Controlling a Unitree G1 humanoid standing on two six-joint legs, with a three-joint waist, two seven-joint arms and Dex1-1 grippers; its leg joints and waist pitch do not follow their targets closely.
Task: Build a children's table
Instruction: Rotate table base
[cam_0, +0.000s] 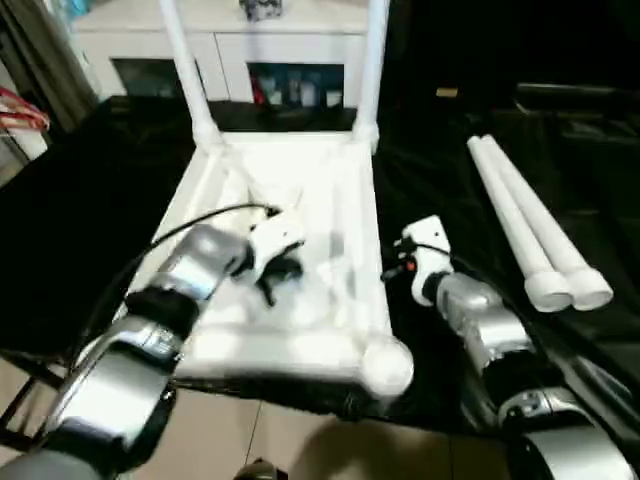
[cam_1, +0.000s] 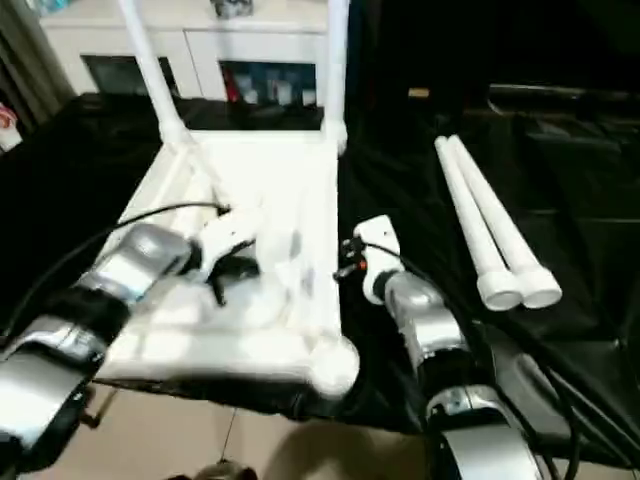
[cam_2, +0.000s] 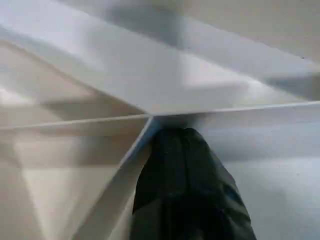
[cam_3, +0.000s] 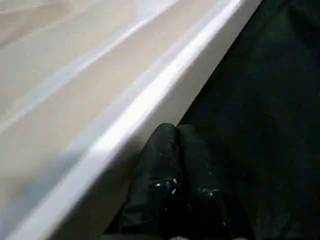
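The children's table lies upside down on black cloth, its ribbed white top (cam_0: 335, 185) facing up. Two white legs (cam_0: 186, 70) (cam_0: 373, 60) stand in the far corner sockets. A round socket (cam_0: 386, 365) shows at the near right corner. Two loose legs (cam_0: 522, 222) lie side by side on the cloth to the right. My left gripper (cam_0: 276, 282) is shut, its black tip (cam_2: 175, 140) resting where ribs meet inside the top. My right gripper (cam_3: 176, 134) is shut, pressed against the outer side of the top's right rim (cam_3: 150, 105), holding nothing.
A white cabinet with glass doors (cam_0: 230, 55) stands behind the table. Black cloth (cam_0: 80, 230) covers the work surface on both sides. Tiled floor (cam_0: 300, 440) shows past the near edge. A black cable (cam_0: 190, 225) arcs over my left forearm.
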